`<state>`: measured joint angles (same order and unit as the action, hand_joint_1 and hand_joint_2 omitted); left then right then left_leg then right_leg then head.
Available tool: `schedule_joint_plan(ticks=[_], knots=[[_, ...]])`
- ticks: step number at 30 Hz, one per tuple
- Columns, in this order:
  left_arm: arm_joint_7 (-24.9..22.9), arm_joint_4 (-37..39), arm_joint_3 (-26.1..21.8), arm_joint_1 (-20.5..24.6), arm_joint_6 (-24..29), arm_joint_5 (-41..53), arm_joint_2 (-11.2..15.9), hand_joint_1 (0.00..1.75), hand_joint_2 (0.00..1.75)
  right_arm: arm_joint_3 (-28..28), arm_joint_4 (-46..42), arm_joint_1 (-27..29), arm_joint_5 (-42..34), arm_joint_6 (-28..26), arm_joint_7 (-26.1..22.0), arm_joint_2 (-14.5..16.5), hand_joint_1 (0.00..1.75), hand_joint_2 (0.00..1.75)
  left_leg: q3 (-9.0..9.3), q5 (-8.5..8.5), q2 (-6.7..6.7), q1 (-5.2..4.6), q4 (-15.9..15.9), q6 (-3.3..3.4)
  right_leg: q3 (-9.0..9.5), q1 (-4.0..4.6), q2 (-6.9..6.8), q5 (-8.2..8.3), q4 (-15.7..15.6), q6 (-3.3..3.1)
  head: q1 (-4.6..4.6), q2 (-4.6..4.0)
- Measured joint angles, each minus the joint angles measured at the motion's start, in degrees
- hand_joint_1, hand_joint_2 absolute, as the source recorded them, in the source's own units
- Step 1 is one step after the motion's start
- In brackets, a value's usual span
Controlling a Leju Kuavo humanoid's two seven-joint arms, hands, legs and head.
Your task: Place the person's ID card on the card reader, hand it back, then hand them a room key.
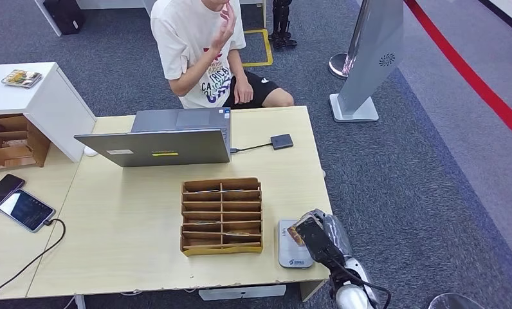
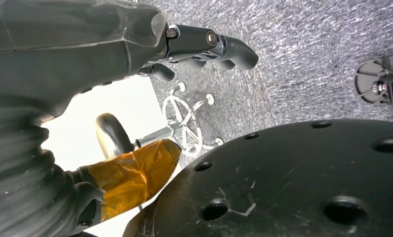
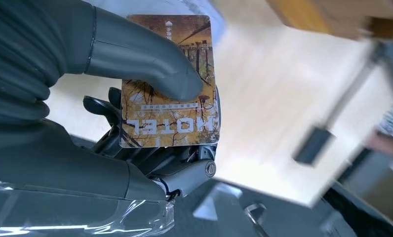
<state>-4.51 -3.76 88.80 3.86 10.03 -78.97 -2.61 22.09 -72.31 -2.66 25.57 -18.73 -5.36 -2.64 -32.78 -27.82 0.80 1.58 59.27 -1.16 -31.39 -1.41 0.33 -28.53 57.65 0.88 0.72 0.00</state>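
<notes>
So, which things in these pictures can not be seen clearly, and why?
- Card reader, head view: the right hand covers part of it.
- Card, right wrist view: the thumb hides part of the print; the small text is unreadable.
- Table and black box, right wrist view: blurred.
- Card slots in the wooden organizer, head view: contents too small.
- Left hand, left wrist view: cut off by the edge.

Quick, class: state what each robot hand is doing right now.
Left hand: fingers curled, holding nothing.
Right hand: holding a hotel key card.
</notes>
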Motion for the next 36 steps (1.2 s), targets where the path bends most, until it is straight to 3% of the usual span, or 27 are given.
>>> schedule_joint_plan(ticks=[7, 12, 21, 28, 36], knots=[[0.6, 0.0, 0.0, -0.1, -0.1, -0.7, -0.7, 0.0, 1.75, -1.5, -16.6, 3.8, -3.4, -8.7, -8.7, 1.7, 1.75, 1.75, -0.1, 0.0, 0.0, 0.0, 0.0, 0.0, -0.12, 0.0, 0.0, -0.01, 0.0, 0.0, -0.01, 0.0], [1.0, 0.0, 0.0, -0.1, -0.1, -0.9, -0.9, 0.0, 1.75, -1.5, -27.6, 5.8, -5.8, -11.8, -14.3, 2.3, 1.75, 1.75, -0.13, -0.01, 0.0, 0.0, 0.0, 0.0, -0.14, 0.0, 0.0, -0.01, 0.0, 0.0, -0.01, 0.0], [1.1, 0.0, 0.0, 0.0, -0.1, -0.6, -1.0, 0.0, 1.75, 1.1, -34.4, 5.6, -6.7, -10.2, -15.2, 2.5, 1.75, 1.75, -0.13, 0.0, -0.01, 0.0, 0.0, 0.0, -0.12, 0.0, 0.01, 0.0, 0.0, 0.0, 0.0, 0.0], [0.9, 0.0, 0.0, 0.4, 0.0, 3.7, -0.6, 0.0, 1.75, 6.7, -29.8, -5.1, -3.3, -4.2, -10.6, 2.6, 1.75, 1.75, -0.12, 0.08, -0.03, 0.01, 0.0, -0.06, -0.12, 0.01, 0.02, 0.03, 0.0, -0.03, -0.01, 0.0], [0.0, 0.0, 0.0, 1.1, -0.3, 9.5, 0.3, 0.0, 1.75, 13.1, -20.7, -20.1, 6.8, 0.6, -3.1, 4.6, 1.75, 1.75, -0.14, 0.12, -0.01, 0.01, 0.0, -0.09, -0.13, 0.01, 0.02, 0.04, 0.1, -0.03, -0.01, 0.0]])
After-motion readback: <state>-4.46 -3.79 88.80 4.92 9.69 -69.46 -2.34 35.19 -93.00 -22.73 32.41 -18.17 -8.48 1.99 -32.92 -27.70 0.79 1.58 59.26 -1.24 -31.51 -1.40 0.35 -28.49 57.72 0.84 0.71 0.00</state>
